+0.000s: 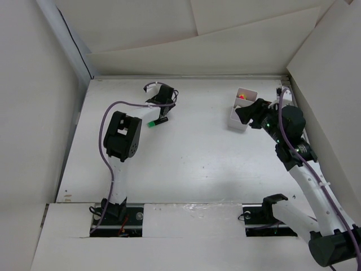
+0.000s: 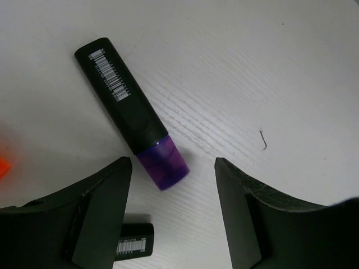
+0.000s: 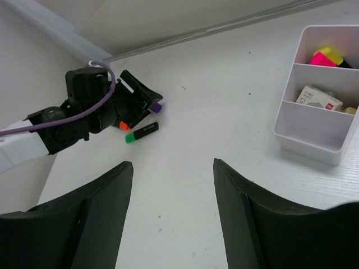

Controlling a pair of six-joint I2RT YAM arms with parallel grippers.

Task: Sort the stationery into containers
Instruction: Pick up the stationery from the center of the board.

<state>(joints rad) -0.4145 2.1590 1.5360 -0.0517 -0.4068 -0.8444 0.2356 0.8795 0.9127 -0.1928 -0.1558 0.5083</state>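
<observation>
My left gripper (image 2: 173, 168) hangs open just over a black marker with a purple cap (image 2: 130, 115) that lies flat on the table; the cap's end sits between the fingertips without touching them. A second black marker (image 2: 134, 238) pokes out from under the left finger. A green-capped marker (image 1: 157, 122) lies beside that gripper (image 1: 162, 107). The white container (image 3: 308, 134) holds pink and yellow markers (image 3: 325, 56) in its far compartment and a white piece (image 3: 318, 98) in the middle one. My right gripper (image 3: 173, 165) is open and empty beside the container (image 1: 238, 121).
An orange cap (image 3: 124, 125) shows under the left gripper (image 3: 137, 103). White walls (image 1: 34, 113) close in the table on the left, back and right. The left arm's purple cable (image 1: 113, 110) loops over the table's left side.
</observation>
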